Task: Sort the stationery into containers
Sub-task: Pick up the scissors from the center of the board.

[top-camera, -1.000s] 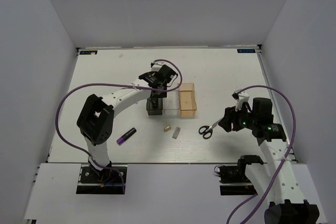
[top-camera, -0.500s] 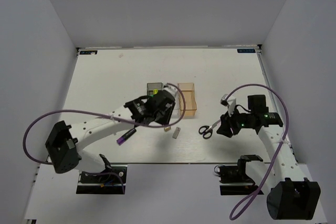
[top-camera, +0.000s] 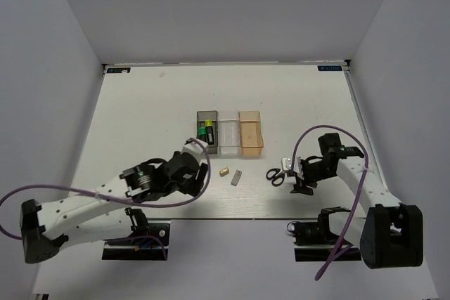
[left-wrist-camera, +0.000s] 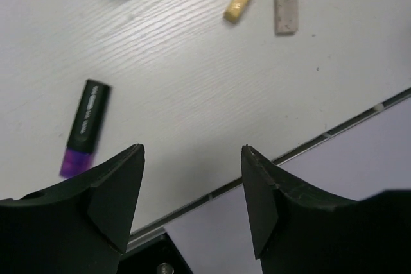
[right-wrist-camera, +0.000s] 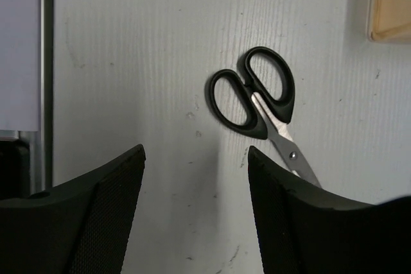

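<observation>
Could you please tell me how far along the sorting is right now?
Done: yellow- and green-capped markers lie in the dark grey bin. In hand: nothing; left hand and right hand are open. Left on the table: scissors, purple-capped marker, tan block, grey block.

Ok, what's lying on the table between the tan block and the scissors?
Only the grey block, close beside the tan block; the rest up to the scissors is bare, seen in the top view.

Beyond the jaws of the right gripper (right-wrist-camera: 196, 152), the black-handled scissors (right-wrist-camera: 253, 94) lose their blade tips behind one jaw and the orange bin (right-wrist-camera: 392, 4) is cut off at the view's corner; ahead of one jaw of the left gripper (left-wrist-camera: 192, 152), the purple-capped marker (left-wrist-camera: 85, 126) is blurred.
</observation>
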Action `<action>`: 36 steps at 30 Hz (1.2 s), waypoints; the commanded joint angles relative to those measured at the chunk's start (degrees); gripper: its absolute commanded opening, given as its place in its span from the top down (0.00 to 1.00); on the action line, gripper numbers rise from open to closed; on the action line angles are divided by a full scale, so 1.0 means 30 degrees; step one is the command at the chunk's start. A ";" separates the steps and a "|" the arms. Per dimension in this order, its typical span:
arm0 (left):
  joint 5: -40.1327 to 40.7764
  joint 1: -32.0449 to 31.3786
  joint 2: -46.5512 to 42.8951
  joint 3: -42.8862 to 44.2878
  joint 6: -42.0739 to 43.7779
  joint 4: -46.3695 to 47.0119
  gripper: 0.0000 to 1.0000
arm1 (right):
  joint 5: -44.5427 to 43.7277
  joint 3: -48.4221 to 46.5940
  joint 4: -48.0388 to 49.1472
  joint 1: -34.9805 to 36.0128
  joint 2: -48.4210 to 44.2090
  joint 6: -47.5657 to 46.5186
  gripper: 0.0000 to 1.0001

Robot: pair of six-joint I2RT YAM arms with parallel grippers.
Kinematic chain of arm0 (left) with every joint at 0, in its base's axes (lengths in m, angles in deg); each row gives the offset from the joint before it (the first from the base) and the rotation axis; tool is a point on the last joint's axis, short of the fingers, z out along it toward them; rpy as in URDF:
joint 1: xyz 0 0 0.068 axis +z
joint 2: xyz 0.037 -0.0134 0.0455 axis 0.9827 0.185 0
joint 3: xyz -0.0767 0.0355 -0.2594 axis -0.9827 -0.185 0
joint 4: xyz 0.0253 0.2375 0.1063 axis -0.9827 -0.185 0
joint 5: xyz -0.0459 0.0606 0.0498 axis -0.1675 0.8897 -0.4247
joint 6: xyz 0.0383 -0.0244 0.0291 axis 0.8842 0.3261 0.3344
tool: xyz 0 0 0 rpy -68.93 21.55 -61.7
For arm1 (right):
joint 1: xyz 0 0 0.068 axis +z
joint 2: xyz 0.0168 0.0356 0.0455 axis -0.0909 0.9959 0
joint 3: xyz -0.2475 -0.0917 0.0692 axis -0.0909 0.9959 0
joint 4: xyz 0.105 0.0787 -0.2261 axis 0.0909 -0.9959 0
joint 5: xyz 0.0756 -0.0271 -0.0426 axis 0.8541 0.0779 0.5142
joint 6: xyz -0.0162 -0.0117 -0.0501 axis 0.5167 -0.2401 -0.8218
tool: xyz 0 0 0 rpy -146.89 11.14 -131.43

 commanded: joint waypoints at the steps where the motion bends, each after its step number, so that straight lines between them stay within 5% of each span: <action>1: 0.3007 0.0075 -0.2693 -0.0706 -0.1127 -0.1971 0.27 | 0.0716 -0.0078 0.1937 0.0415 0.0455 -0.1899 0.32; 5: 0.4363 0.0572 -0.4628 -0.1174 -0.1919 -0.4227 0.23 | 0.0074 -0.0193 0.2995 0.1118 0.1216 -0.2395 0.32; 13: 0.4833 0.1599 -0.7325 -0.2552 -0.2476 -0.5078 0.18 | -0.0484 -0.0839 0.2467 0.2757 0.3267 -0.2748 0.57; 25: 0.4892 0.1629 -0.7384 -0.2758 -0.2418 -0.5226 0.18 | -0.2474 -0.0457 0.4839 0.4575 0.4498 -0.1341 0.61; 36: 0.4804 0.1599 -0.8146 -0.2992 -0.2593 -0.5401 0.18 | -0.5230 -0.1218 0.3672 0.6011 0.6898 -0.2336 0.72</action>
